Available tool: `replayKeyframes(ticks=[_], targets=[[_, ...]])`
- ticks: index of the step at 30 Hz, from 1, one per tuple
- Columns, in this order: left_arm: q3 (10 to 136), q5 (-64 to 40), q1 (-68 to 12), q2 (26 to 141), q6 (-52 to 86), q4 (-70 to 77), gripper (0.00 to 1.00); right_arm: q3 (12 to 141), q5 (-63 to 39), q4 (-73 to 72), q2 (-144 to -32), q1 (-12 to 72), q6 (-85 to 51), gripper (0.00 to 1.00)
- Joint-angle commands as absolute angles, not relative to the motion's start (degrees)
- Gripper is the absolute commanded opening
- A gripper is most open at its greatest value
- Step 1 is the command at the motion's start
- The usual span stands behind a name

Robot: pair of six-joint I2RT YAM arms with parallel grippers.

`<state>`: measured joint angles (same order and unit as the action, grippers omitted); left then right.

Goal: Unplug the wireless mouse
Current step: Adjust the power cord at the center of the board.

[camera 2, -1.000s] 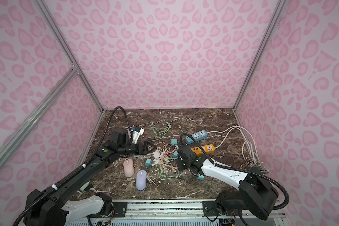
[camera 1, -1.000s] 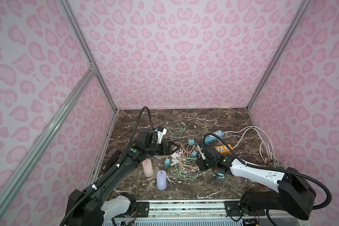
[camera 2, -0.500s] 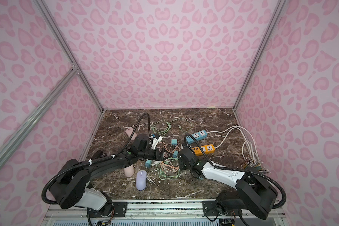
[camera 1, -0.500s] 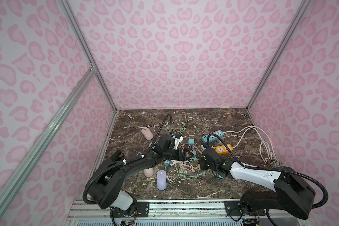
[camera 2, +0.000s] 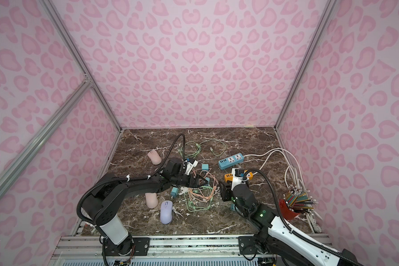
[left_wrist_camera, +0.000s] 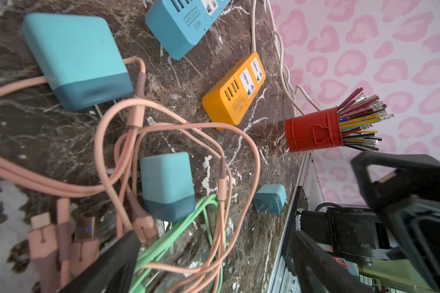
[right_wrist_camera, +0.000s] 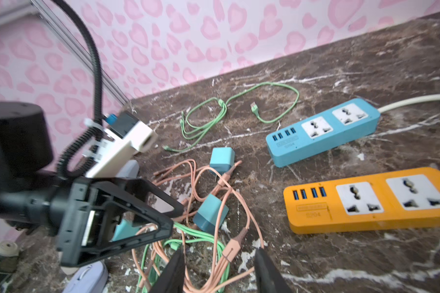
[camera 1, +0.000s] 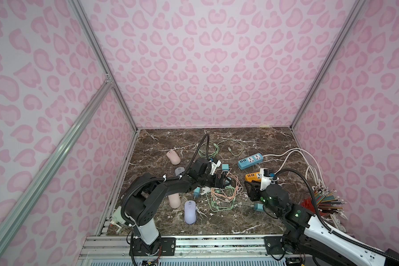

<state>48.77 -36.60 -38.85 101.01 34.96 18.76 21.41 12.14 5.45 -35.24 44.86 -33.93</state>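
Though half hidden under left arm: grey mouse (camera 1: pixel 179 171), peach mouse (camera 1: pixel 175 201).
Plug on any mouse: cannot tell.
In the clear: lilac mouse (camera 1: pixel 190 211) near front, pink mouse (camera 1: pixel 173 157) at back left.
Left gripper (camera 1: pixel 227 180): spread wide over cable tangle (camera 1: pixel 221 195).
Right gripper (camera 1: pixel 249 192): parted, nothing pinched, near orange power strip (right_wrist_camera: pixel 366 200).

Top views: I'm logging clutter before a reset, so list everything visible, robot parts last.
pink mice: 2, pink, far left and front left
grey mouse: 1, grey, between them, partly hidden
lilac mouse: 1, lilac, front
power strips: 2, blue and orange, right of centre
plug adapters: 4, teal, in and around the tangle
cables: count unclear, peach and green, tangled centre; more green behind
cords: several, white, right side
pencil cup: 1, red, right edge
left gripper: 1, black, jaws open over tangle
right gripper: 1, black, jaws open right of tangle
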Motion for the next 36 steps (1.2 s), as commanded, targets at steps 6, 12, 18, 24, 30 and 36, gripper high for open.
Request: replayKeyframes(ticks=[6,12,18,24,30,36], targets=[[52.60,-38.23,-39.26,108.51,38.88,29.97,0.95,21.14,13.70,12.34,-29.29,44.03,-35.14,0.49],[56.09,-38.59,-39.37,110.65,38.73,28.77,0.93,19.39,12.93,12.68,-26.69,43.52,-35.42,0.49],[57.13,-37.06,-39.62,102.16,33.93,18.14,0.93,18.13,11.46,12.93,-27.60,42.04,-35.00,0.49],[55.18,-32.27,-42.51,91.63,26.47,2.73,0.94,16.52,9.33,11.33,-28.82,40.07,-33.93,0.49],[49.85,-27.50,-48.64,87.57,24.56,-2.87,0.95,14.68,7.48,8.48,-30.83,37.43,-32.68,0.49],[49.29,-25.66,-50.87,91.59,23.17,-2.99,0.95,14.85,6.25,8.09,-31.67,36.50,-32.09,0.48]])
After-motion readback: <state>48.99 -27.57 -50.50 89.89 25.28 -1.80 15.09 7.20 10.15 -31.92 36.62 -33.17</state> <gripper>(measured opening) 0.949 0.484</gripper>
